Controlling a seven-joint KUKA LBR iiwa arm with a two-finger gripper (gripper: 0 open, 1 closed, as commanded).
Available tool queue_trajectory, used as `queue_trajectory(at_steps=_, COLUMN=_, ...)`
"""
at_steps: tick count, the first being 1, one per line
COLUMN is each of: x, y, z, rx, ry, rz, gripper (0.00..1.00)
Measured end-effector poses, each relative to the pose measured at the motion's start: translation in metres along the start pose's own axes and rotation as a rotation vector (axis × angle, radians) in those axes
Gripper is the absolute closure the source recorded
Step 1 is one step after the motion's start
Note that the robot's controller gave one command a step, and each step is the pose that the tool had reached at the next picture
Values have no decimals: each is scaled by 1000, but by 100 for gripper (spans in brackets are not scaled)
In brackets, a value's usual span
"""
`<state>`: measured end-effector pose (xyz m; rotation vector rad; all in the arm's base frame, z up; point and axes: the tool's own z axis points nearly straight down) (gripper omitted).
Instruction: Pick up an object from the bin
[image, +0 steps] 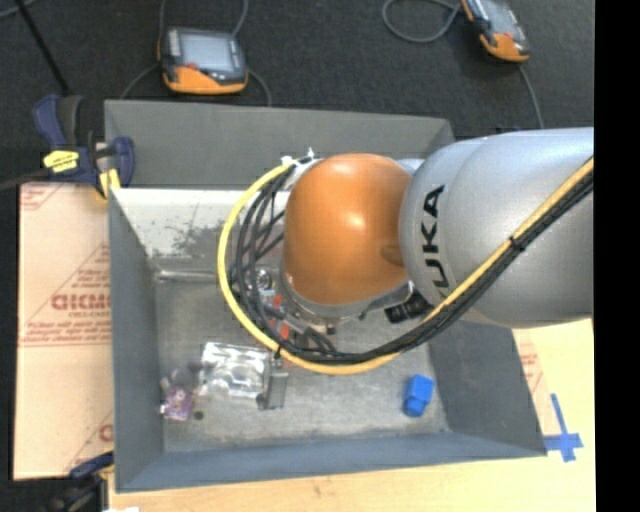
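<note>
Arm (500, 230) enters from the right, bent down into the bin (128, 330). Its orange wrist cover (340, 230) sits over the bin's middle, ringed by a yellow cable loop (232, 290). Gripper (272, 385) is low at the front-left of the floor, just beside the right edge of a crumpled clear plastic packet (232, 368). Contact cannot be told, nor whether the gripper is clenched or released, as the wrist hides most of it. Open floor lies right of the gripper as far as 1 blue block (418, 395) near the front-right corner, well apart. 1 small purple thing (178, 402) lies left of the packet, near the left wall.
</note>
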<state>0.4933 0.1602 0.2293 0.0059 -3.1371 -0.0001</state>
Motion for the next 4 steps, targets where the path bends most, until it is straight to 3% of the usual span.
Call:
queue_trajectory(at_steps=1, x=-37, y=21, z=79, rx=0, ry=-2, rz=289, gripper=0)
queue_trajectory(at_steps=2, x=-72, y=3, z=155, rx=3, ry=-2, rz=31, gripper=0)
queue_trajectory(at_steps=3, x=-74, y=4, z=151, rx=-1, ry=-10, rz=35, gripper=100)
queue_trajectory(at_steps=4, x=-84, y=-13, z=23, rx=-2, ry=-13, rz=59, gripper=100)
